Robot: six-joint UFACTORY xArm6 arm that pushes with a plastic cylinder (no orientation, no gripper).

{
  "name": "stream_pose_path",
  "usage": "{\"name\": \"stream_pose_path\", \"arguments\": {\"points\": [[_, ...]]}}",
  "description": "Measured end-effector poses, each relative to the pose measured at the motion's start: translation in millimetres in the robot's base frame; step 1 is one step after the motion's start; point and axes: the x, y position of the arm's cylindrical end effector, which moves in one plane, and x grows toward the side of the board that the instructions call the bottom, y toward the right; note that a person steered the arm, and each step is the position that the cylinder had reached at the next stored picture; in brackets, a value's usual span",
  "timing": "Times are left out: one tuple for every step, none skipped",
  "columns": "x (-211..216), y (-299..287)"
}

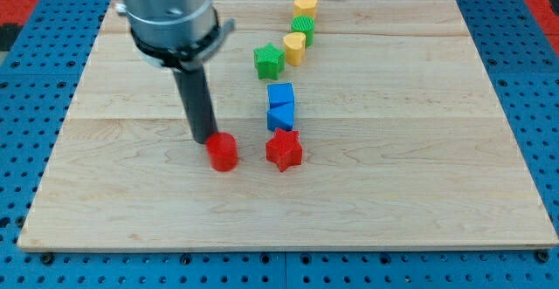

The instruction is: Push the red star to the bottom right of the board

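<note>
Tip [210, 139] of tool rod, no jaws, left of red star [284, 150], apart.

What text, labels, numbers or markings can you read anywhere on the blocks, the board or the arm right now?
None: no readable word, number, label or sign shows in this view.
The light wooden board is bare wood grain.
The red star-shaped block, the red cylinder block beside my tip, the blue blocks, and the green and yellow blocks are plain.
The grey metal arm housing carries no legible marking.
</note>
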Motion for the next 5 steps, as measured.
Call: {"name": "stream_pose_path", "arguments": {"points": [[5, -15], [7, 2], [12, 91], [22, 160], [23, 174]]}}
